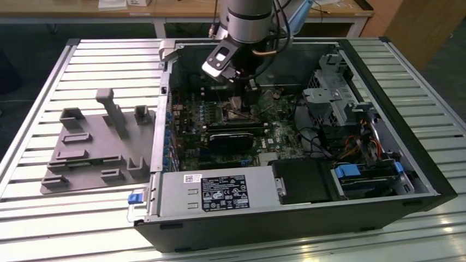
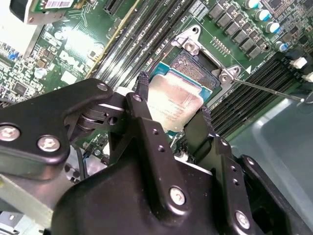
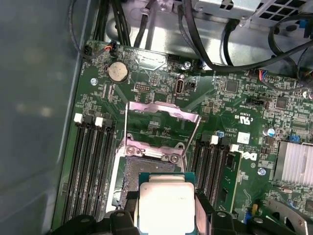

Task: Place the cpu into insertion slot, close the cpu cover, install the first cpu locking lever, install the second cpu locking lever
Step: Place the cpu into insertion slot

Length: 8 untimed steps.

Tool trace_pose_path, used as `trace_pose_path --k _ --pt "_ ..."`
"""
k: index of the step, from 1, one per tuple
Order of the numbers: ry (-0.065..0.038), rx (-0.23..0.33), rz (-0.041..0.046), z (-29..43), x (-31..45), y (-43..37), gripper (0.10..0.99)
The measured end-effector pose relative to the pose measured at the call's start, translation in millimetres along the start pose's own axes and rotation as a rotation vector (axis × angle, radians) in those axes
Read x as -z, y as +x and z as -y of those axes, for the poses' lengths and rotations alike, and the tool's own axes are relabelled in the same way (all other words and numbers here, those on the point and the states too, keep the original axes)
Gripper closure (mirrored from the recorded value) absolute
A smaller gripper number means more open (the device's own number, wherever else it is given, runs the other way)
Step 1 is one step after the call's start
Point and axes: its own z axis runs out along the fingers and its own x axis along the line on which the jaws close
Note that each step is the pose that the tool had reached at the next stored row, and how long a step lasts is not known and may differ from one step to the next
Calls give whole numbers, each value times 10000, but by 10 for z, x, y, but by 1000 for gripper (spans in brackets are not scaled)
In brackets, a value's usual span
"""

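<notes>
My gripper (image 2: 173, 95) is shut on the cpu (image 2: 178, 105), a flat silver-grey square chip held by two opposite edges between the black fingers (image 2: 142, 83). In both wrist views the cpu (image 3: 166, 196) sits just over the near side of the insertion slot (image 3: 146, 166), whose dark centre (image 2: 198, 66) is still partly exposed. Whether the chip touches the slot I cannot tell. The cpu cover (image 3: 161, 110) stands swung open beyond the slot. A thin locking lever (image 2: 269, 89) juts out beside the slot. In the exterior view the gripper (image 1: 240, 87) hangs inside the open computer case.
Long black memory slots (image 3: 90, 161) flank the slot on both sides. A black card (image 1: 233, 139), a power supply (image 1: 218, 194) and a drive cage (image 1: 342, 90) fill the case. Cables (image 3: 210, 58) cross the board's far edge. A grey fixture plate (image 1: 95, 147) lies outside the case.
</notes>
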Motion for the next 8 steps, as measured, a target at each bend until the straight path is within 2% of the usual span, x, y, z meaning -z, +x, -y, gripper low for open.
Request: trace_pose_path --k 8 --pt "13 -481 8 -4 -42 21 549"
